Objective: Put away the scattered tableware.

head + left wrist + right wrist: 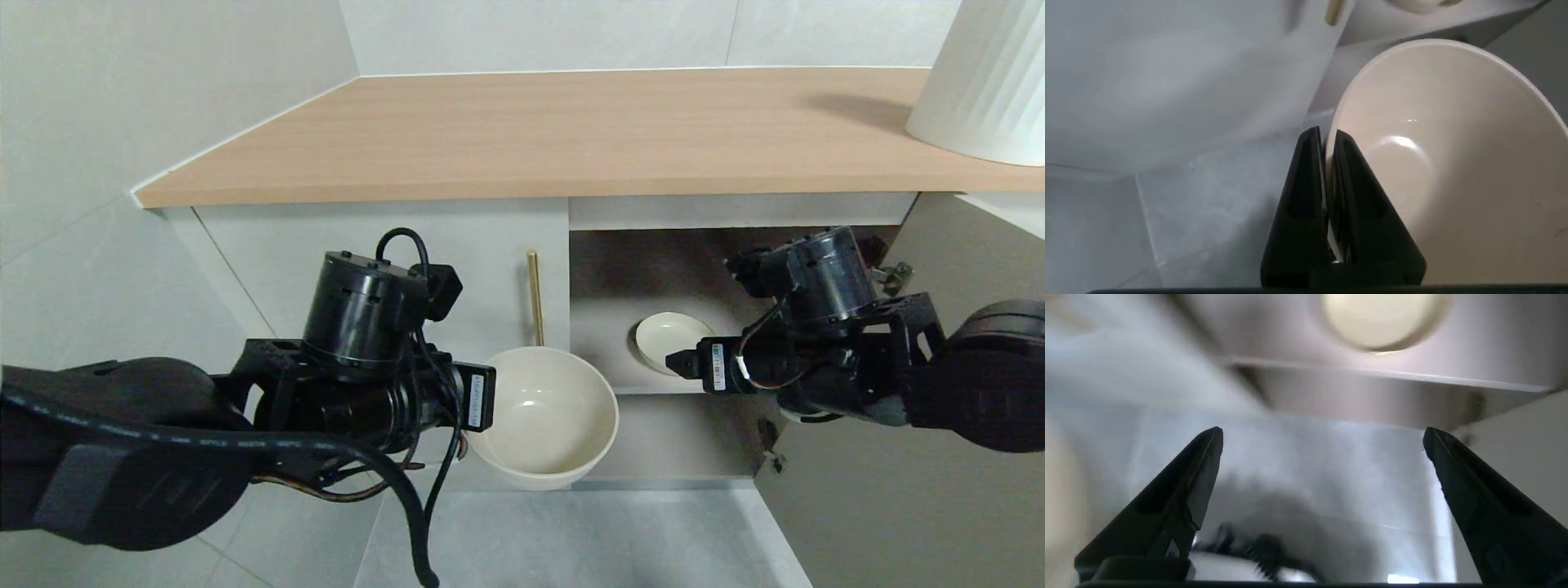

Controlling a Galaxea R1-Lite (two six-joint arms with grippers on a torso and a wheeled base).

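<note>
Cream round bowl (pixel 549 418), rim clamped by left gripper (pixel 1327 143), hangs just left of grey cabinet shelf (pixel 596 351); right gripper (pixel 1321 437) agape.

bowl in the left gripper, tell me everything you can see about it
The bowl is round, deep and cream, with a smooth glossy inside that catches a highlight. It looks like ceramic or hard plastic. It is empty and held mouth up, off the floor, in front of the cabinet, close to the open compartment. The left gripper is shut on its rim, one finger inside and one outside. Nothing else appears to touch it.
</note>
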